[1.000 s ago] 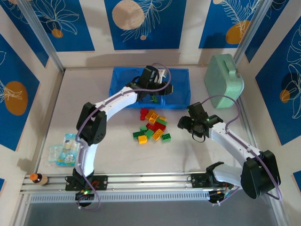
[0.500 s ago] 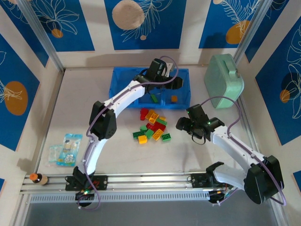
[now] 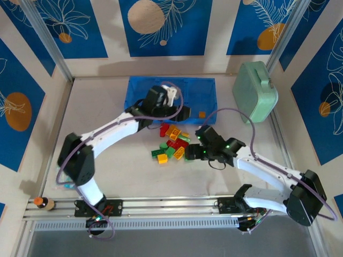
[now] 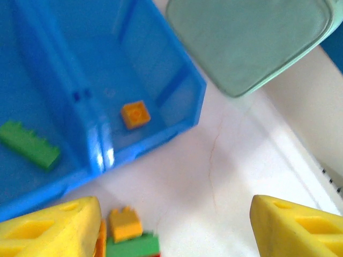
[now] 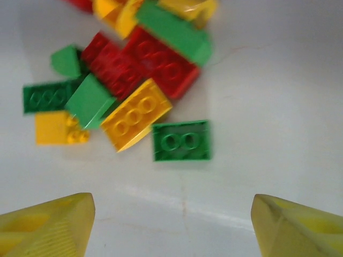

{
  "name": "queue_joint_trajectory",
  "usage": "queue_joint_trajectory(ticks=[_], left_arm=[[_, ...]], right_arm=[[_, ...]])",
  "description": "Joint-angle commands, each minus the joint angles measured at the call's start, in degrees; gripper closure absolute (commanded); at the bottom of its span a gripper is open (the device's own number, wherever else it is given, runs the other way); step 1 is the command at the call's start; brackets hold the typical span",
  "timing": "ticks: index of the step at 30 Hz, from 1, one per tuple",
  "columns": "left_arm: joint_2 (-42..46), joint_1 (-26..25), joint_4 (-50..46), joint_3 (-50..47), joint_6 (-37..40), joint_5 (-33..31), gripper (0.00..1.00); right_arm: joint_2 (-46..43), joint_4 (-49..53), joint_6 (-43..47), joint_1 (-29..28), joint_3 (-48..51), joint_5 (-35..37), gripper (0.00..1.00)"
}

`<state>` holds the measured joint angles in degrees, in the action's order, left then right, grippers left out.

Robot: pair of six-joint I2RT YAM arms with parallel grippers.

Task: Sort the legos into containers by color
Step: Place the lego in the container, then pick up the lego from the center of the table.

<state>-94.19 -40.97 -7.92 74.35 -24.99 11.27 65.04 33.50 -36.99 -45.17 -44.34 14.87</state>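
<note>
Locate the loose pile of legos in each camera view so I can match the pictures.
Top external: the pile of legos lies at the centre, just in front of the blue tray.
Left wrist: the pile of legos is cut off by the bottom edge, left of centre, below the blue tray.
Right wrist: the pile of legos is at the upper left and centre.
Shared landmark: the pale table under the pile.

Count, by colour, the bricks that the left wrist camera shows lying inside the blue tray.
Green brick: 1
Orange brick: 1
Total in the blue tray: 2
</note>
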Motion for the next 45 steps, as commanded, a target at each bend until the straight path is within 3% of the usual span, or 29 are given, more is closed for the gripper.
queue_joint_trajectory(ticks=[1, 5, 9, 15, 22, 26, 30, 36, 45], left_arm=[[6.3, -0.3, 4.8, -11.9, -0.6, -4.6, 0.27], [14.9, 1.4, 8.4, -27.0, -4.1, -6.2, 0.25], [21.6, 5.9, 15.9, -42.0, -13.4, -3.8, 0.28], [34.6, 5.9, 12.2, -52.4, -16.6, -10.3, 0.28], [48.0, 6.2, 1.3, -54.1, -14.8, -17.8, 0.27], [50.4, 6.4, -0.4, -54.6, -15.2, -18.1, 0.27], [50.7, 6.5, -0.4, -55.1, -15.9, -17.9, 0.27], [52.6, 6.5, -1.4, -54.8, -16.0, -18.6, 0.28], [50.6, 6.4, 0.4, -54.8, -15.6, -17.7, 0.28]], right_arm=[[4.4, -0.9, 4.8, -4.0, -3.5, -2.8, 0.24], [13.2, -1.2, 4.1, -8.0, -8.7, -3.7, 0.28], [23.2, -2.0, 1.5, -12.4, -14.3, -1.7, 0.30], [35.8, 4.0, -4.9, -15.7, -24.4, 3.6, 0.32], [43.8, 9.5, -7.3, -15.5, -32.5, 5.3, 0.32], [46.5, 11.1, -8.6, -15.5, -34.6, 5.6, 0.34], [47.8, 11.3, -8.9, -15.8, -35.4, 5.7, 0.44], [45.9, 12.7, -10.8, -16.9, -34.3, 7.9, 0.63], [38.1, 15.6, -11.7, -18.3, -34.4, 11.6, 0.64]])
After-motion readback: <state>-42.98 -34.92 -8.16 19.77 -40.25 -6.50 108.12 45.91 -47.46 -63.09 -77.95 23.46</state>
